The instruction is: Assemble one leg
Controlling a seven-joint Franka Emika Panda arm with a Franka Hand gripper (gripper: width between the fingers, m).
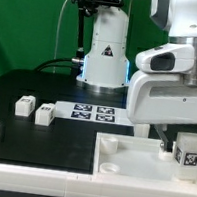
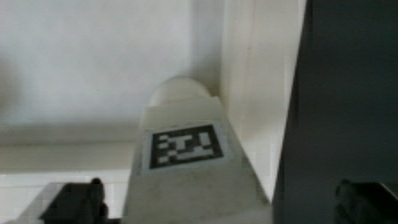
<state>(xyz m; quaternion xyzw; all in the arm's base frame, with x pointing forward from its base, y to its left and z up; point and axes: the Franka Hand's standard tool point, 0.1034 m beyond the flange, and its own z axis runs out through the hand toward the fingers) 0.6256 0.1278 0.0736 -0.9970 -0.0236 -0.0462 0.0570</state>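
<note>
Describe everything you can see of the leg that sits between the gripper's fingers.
The leg is a small white block, plastic by its look, with a black-and-white square tag on the face toward the wrist camera. It sits between the fingertips of the open gripper, with a gap on each side, so neither touches it. In the exterior view it stands upright on the tray-like white piece, near that view's right edge. Whether it is seated in a hole cannot be told.
</note>
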